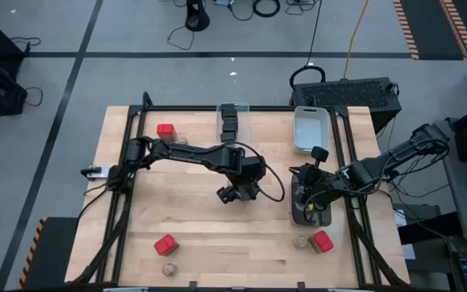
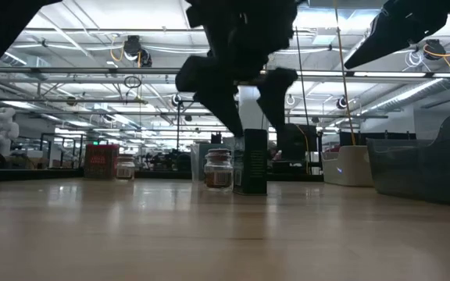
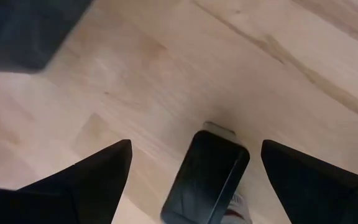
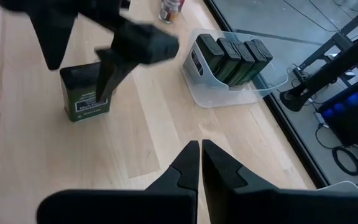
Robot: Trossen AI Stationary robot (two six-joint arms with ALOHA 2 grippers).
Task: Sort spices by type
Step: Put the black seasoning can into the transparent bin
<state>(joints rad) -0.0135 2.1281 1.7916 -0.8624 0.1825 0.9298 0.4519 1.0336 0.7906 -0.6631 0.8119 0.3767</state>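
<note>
Pale wood makes up the table (image 1: 193,251), the largest thing here, bare across its middle with the spices scattered toward its edges. At the far edge a clear bin (image 4: 229,87) holds four dark tins standing in a row, and a white bin (image 1: 309,130) sits just beside it toward the right arm's side. The left arm reaches in over the centre, and the left gripper (image 3: 191,180) hangs with its fingers spread wide, one on each side of a single dark tin (image 3: 207,177) that stands upright on the wood directly beneath it. Neither finger touches the tin yet; open gaps show on both sides. The tin's top is oblong, its long axis running roughly along the gripper's forward line, so the fingers look set to close across its narrow width. I judge the coming move to be a straight drop and squeeze, then a carry to the clear bin. Room is limited: a small glass jar stands right beside the tin. The right gripper (image 4: 199,162), fingers pressed together and empty, waits over the right side of the table, farther from the tin. Red tins (image 1: 165,243) and the other small jars (image 1: 169,268) remain near the corners, well apart from the work.
</note>
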